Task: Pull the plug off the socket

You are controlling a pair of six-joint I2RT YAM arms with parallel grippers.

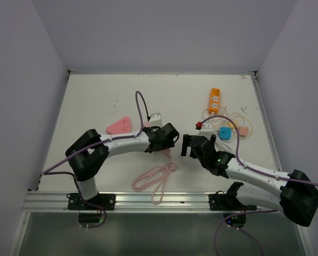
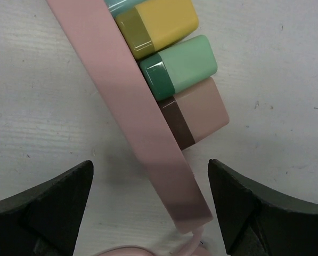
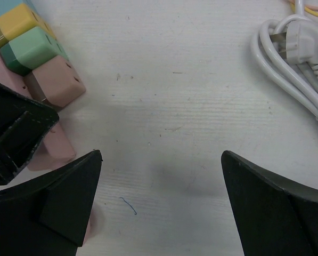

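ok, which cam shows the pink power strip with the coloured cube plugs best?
Left wrist: pink power strip fills the frame within the open left gripper, coloured cube plugs clear. Right wrist catches one end at its left edge. Top external: almost hidden under that gripper.

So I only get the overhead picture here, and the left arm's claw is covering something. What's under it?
Observer: The left wrist camera shows a pink power strip lying flat. The left gripper is open, with one finger on each side of the strip's cable end.
Operator: Is anything plugged into it?
Observer: Yes, blocky plugs in a row along one side: a yellow plug, a green plug and a pink plug, the pink one nearest the gripper.
Operator: And has the right claw got hold of anything?
Observer: No. The right gripper is open over bare table, between the strip and a coiled white cable.
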